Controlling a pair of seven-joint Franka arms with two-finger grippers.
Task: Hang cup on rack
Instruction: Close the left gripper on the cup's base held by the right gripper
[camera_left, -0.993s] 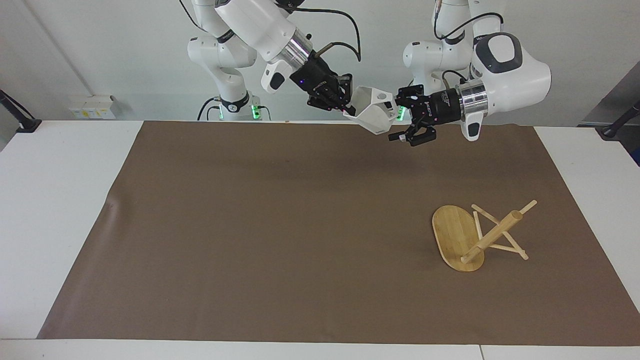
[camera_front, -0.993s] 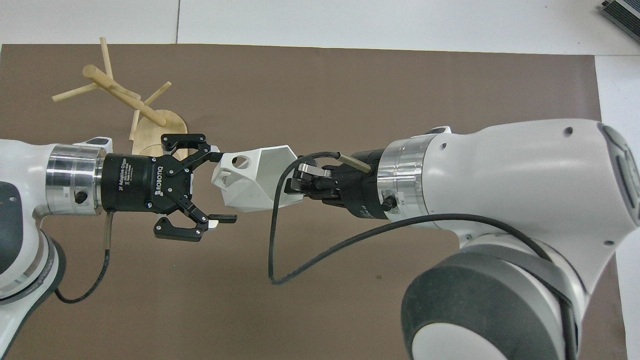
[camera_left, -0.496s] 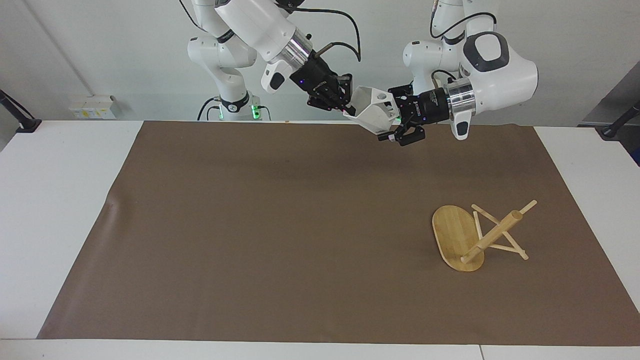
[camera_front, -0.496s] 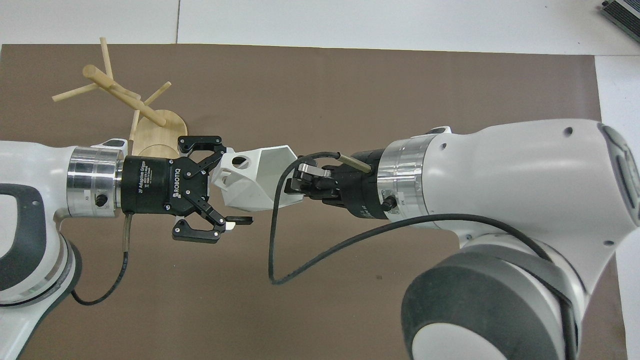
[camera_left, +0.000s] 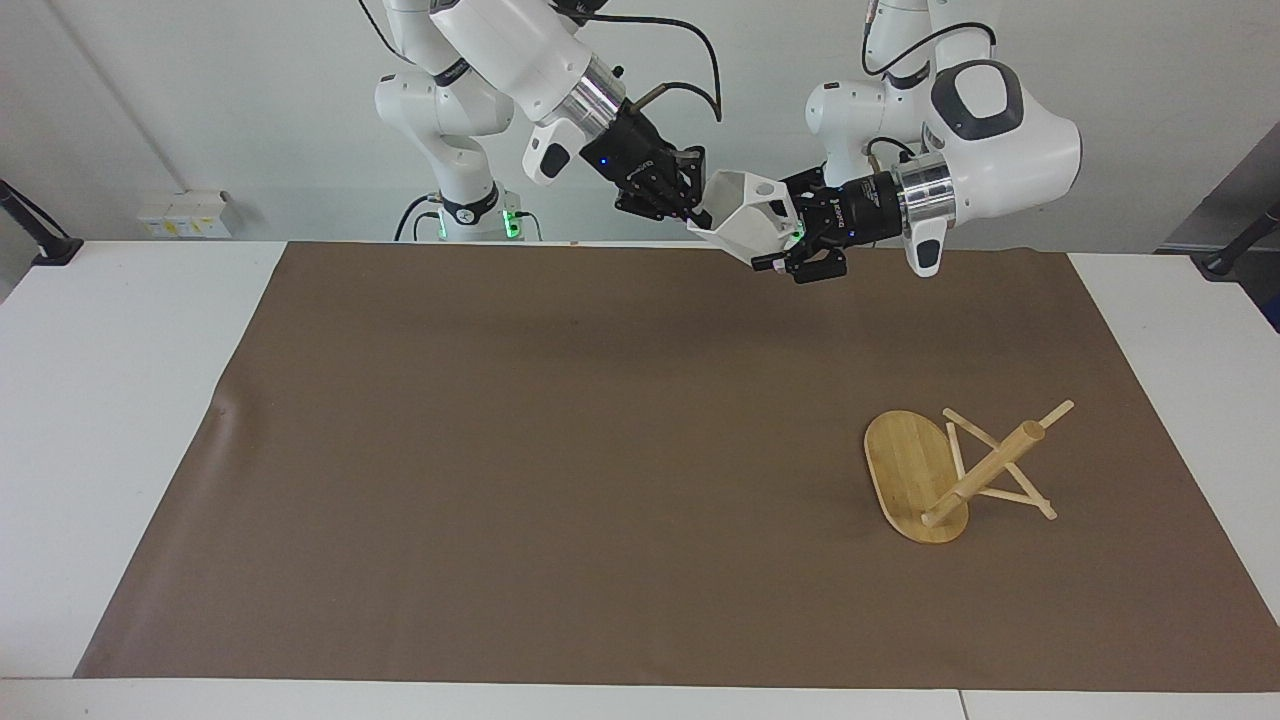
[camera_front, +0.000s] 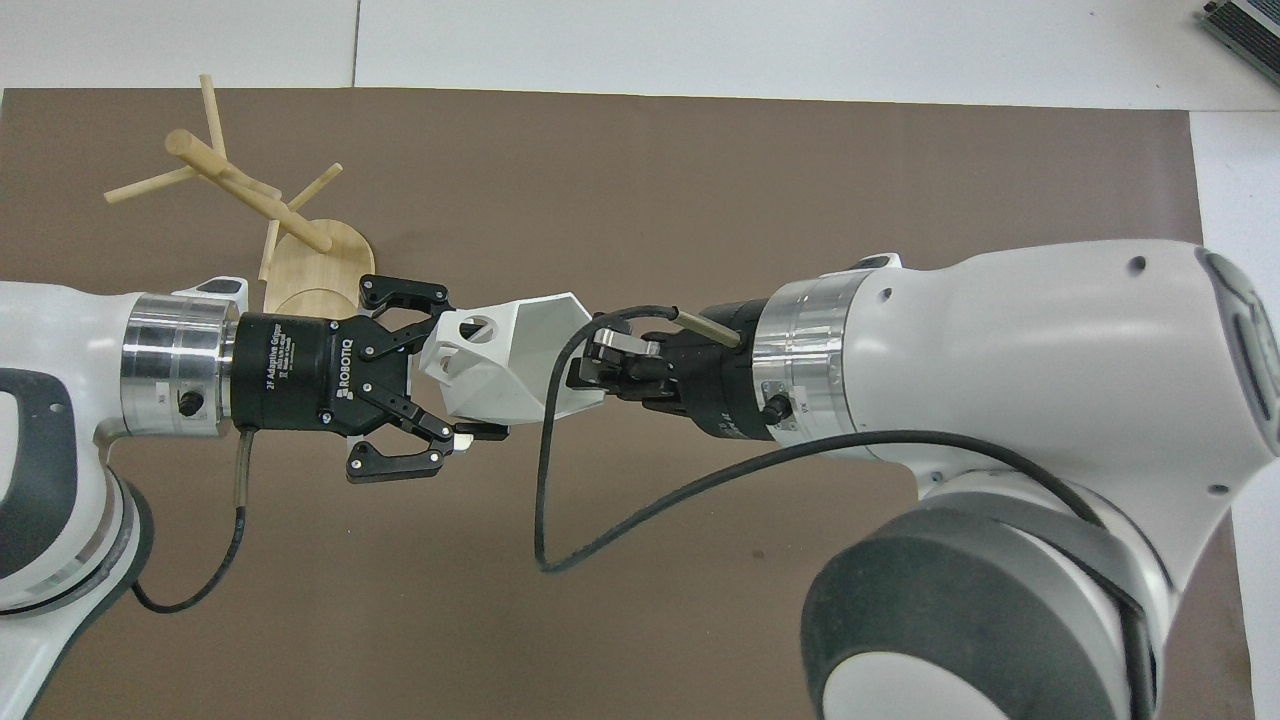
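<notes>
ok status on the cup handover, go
Both grippers shut on the cup: right gripper at its rim, left gripper at its handle end, mid-air. Rack tipped over toward the left arm's end. Nothing in the way.

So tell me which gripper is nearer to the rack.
Left. The left gripper is up over the mat at the rack's end of the table, shut on the cup. The right gripper holds the cup's other end, further along.

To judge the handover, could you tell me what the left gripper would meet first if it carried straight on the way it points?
The cup: the left gripper is shut on its handle end. Past the cup, in the same line, comes the right gripper, shut on the cup's rim, though depth is hard to judge here.
</notes>
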